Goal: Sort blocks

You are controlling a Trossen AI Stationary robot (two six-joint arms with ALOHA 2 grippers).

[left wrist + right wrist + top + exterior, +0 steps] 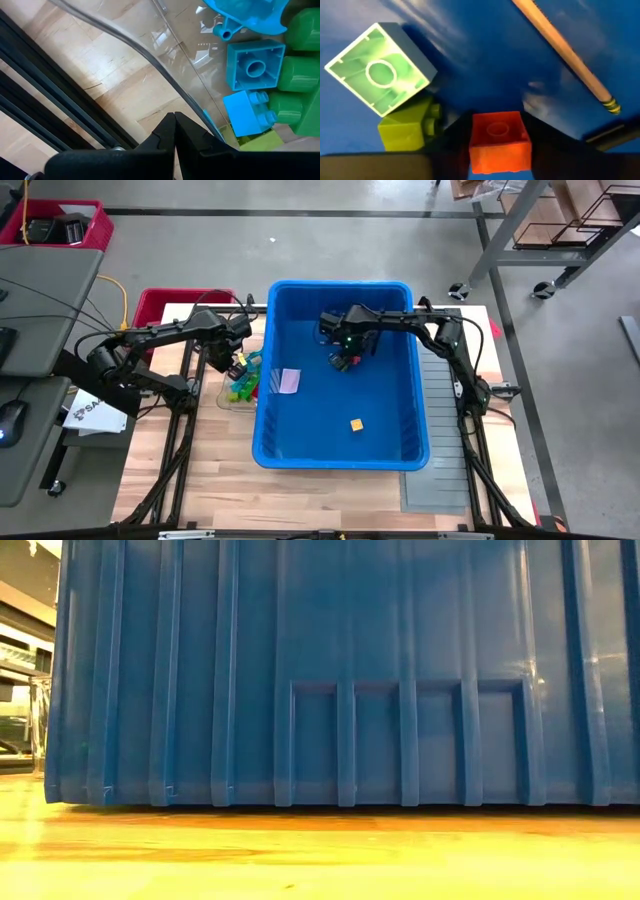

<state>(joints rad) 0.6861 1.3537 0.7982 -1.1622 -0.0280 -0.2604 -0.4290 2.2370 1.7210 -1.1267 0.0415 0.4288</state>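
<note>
The right tool (pixel 345 360) was low inside the blue bin (pixel 415 370), in the far half of it, near the middle. Its two fingers (pixel 445 137) stood on both sides of a red-orange block (pixel 499 141), and the block sat between them with its hollow side up; they were closed on it. Just beside this block a lime block (pixel 407 129) lay on the bin floor, and a light green block (pixel 380 75) leaned tilted on top of it. A wooden pencil (pixel 565 55) lay on the bin floor a little apart from them.

One orange block (pixel 356 424) lay alone on the bin floor, nearer to the front wall. A pale lilac piece (pixel 289 380) lay close to the left wall of the bin.

The left tool (pixel 174 134) was outside the bin, above the clear tray (pixel 150 55) that stood on the wooden surface (pixel 210 470) against the left wall of the bin. Its fingers were pressed together and held nothing. In the tray lay teal blocks (pixel 255 65), a blue block (pixel 247 114) and green blocks (pixel 300 75), touching each other.

From the low camera only the ribbed front wall of the bin showed.
</note>
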